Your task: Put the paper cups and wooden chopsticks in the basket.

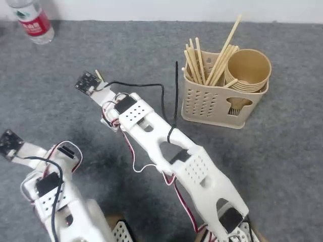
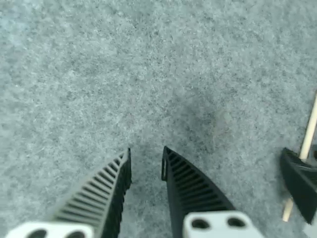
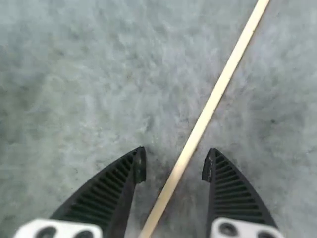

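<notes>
- Right gripper (image 3: pixel 174 161) jaws wide, straddling loose chopstick (image 3: pixel 213 96) flat on carpet (image 3: pixel 74 74); nothing gripped.
- Left gripper (image 2: pixel 146 161) narrow gap, empty.
- Risk: thin stick rolls out on closing, or tilts and snags crowded basket (image 1: pixel 212 108).

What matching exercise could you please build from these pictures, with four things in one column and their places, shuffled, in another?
Things:
1. paper cups
2. loose chopstick
3. bottle
4. left gripper

Places:
A. above bare carpet, holding nothing
B. far corner of the carpet, away from the basket
C. stacked inside the basket
D. on the carpet, between the jaws of the open right gripper

Pairs: 1-C, 2-D, 3-B, 4-A
</notes>
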### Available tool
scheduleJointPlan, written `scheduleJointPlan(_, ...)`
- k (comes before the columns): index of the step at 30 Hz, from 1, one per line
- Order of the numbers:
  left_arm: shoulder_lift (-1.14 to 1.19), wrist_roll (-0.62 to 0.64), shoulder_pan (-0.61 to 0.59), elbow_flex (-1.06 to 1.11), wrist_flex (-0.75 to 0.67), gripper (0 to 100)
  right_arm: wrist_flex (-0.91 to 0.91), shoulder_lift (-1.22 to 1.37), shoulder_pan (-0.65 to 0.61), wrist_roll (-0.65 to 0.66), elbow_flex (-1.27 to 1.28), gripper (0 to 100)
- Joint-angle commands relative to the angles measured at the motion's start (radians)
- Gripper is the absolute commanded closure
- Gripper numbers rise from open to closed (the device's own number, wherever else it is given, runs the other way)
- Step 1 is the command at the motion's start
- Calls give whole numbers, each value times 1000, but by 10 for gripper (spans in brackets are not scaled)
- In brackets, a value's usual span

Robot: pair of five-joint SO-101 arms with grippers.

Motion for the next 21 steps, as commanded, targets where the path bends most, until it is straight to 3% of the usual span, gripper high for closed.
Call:
scheduleJointPlan(1,-14,0,-2,-19,-11,909,42,10,13,14,-121,800)
scheduleJointPlan(9,-14,0,-2,-19,-11,909,114,68,16,14,-229,805)
scheduleJointPlan(15,-14,0,-2,-19,-11,909,160,120,16,14,-321,971)
scheduleJointPlan(21,-14,0,0,-19,-11,909,209,174,16,14,-417,983)
